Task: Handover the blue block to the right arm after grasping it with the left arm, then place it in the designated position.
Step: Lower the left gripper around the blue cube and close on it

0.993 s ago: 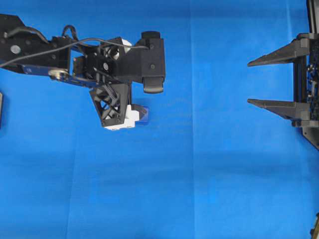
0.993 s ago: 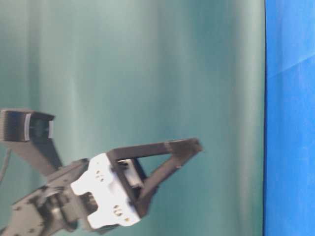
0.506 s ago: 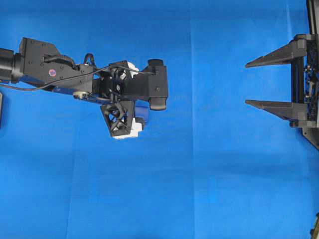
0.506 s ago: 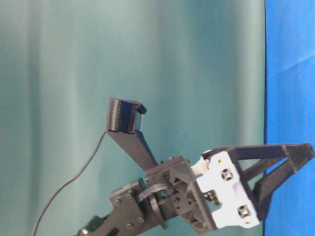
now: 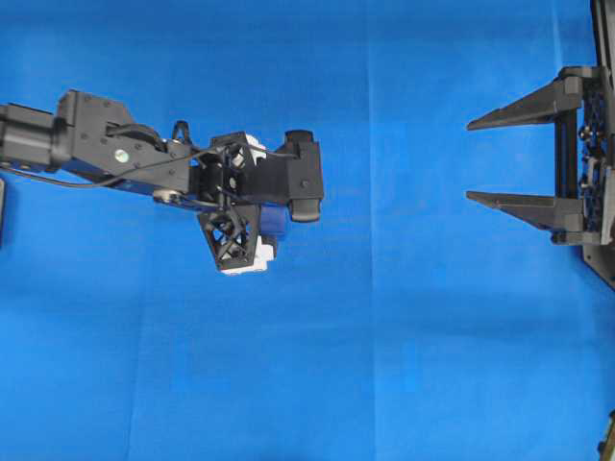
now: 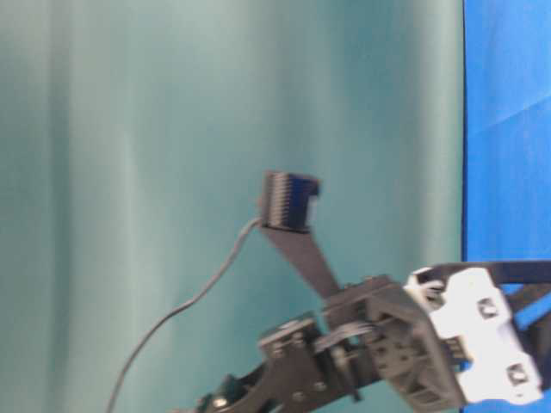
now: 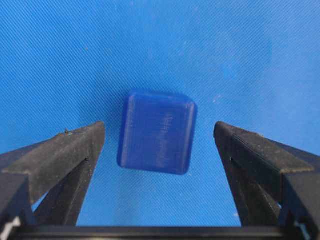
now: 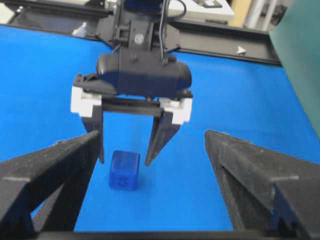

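Fingers (image 7: 60,155) of left hand (image 7: 159,150) straddle blue block (image 7: 157,131).

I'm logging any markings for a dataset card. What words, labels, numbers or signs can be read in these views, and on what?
Blue block: a faint embossed mark on the face toward the right wrist camera, too blurred to read.
Left arm: a small round sticker, too small to read.
Blue cloth: no text.
Left gripper and right gripper: no readable text.
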Tool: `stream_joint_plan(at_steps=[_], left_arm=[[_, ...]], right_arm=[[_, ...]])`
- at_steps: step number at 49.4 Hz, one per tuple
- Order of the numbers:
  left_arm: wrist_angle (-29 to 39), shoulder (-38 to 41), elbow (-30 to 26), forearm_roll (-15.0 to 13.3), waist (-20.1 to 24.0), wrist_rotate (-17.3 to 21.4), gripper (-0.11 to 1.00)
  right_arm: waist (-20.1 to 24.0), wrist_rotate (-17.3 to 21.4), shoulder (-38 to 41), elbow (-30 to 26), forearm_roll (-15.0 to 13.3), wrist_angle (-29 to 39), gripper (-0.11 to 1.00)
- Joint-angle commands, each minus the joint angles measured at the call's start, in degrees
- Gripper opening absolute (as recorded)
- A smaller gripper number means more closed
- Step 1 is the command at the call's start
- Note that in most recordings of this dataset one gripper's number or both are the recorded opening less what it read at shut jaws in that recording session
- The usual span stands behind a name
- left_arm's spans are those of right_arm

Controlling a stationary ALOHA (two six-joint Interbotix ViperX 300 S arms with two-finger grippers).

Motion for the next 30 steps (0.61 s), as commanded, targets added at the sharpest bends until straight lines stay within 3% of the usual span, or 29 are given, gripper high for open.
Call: stream_joint_plan(at_steps=[1,30], left_arm=[[-0.7,0.35,-0.62,0.09,-0.09,0.18,0.93],[-3.25,4.04,-0.88,0.35,-0.09,0.18,0.92]], right_arm=[[-0.18,0.09,0.35,-1.23,0.18,-0.53,0.98],[-0.44,0.09,0.35,-1.23,0.18,-0.53,0.98]])
